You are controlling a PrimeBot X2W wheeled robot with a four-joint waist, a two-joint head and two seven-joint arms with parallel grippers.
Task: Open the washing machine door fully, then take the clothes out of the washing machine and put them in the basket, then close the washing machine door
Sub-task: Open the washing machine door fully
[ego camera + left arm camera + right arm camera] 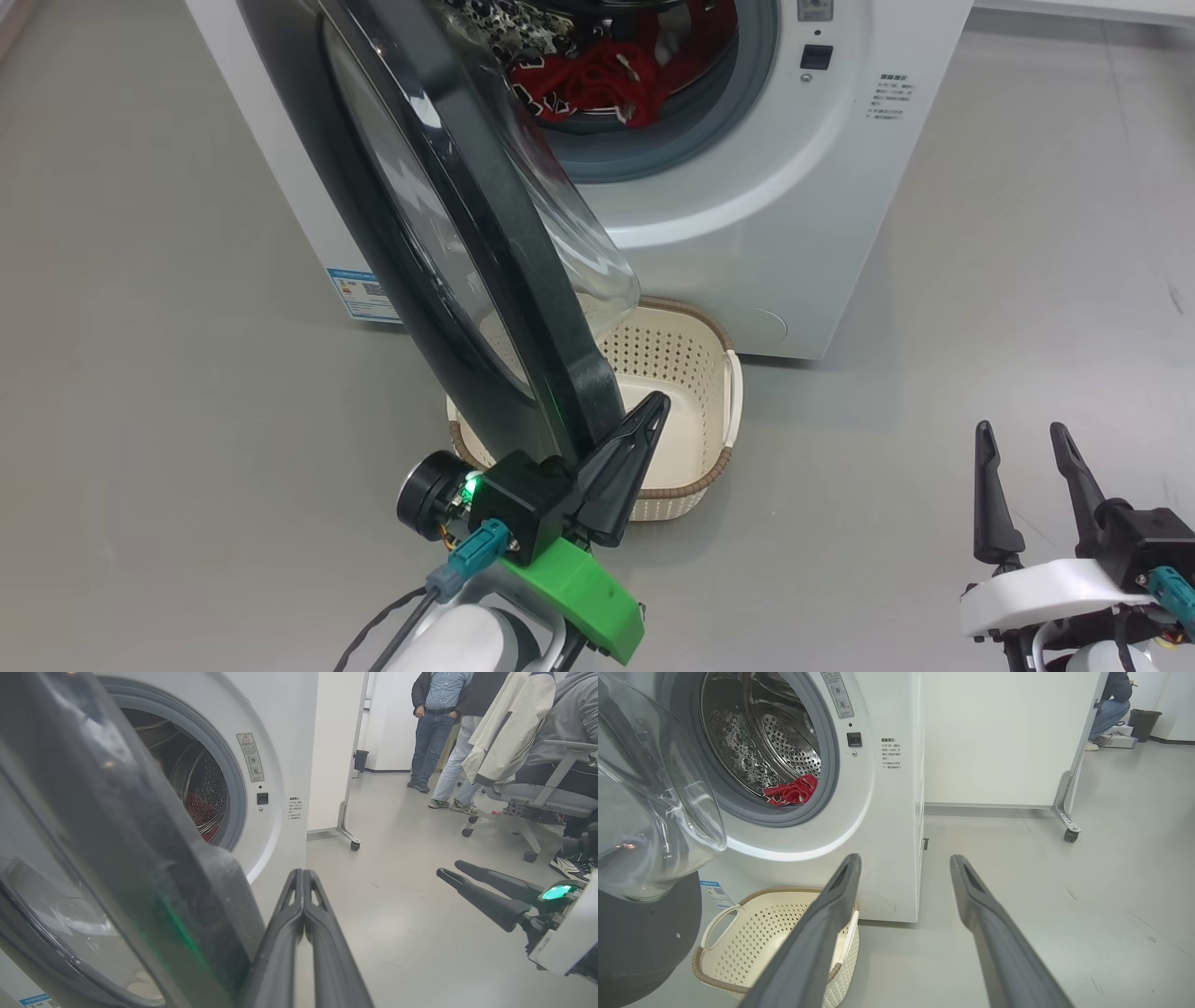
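The white washing machine (pixel 822 205) stands with its door (pixel 448 215) swung partly out toward me, black rim edge-on and clear glass bowl (pixel 569 233) bulging over the basket. Red clothes (pixel 607 84) lie in the steel drum, also seen as red fabric (pixel 791 791) in the right wrist view. The cream basket (pixel 691 373) sits on the floor under the door. My left gripper (pixel 658 403) is shut with nothing in it, its fingers (pixel 303 896) pressed against the right side of the door's rim (pixel 140 868). My right gripper (pixel 1022 431) stands open at the lower right, away from the machine.
Grey floor (pixel 1027 280) lies open to the right of the machine. A wheeled white partition (pixel 1008 737) stands behind it. In the left wrist view, people (pixel 439 723) stand at the back and one sits in a wheeled chair (pixel 537 798).
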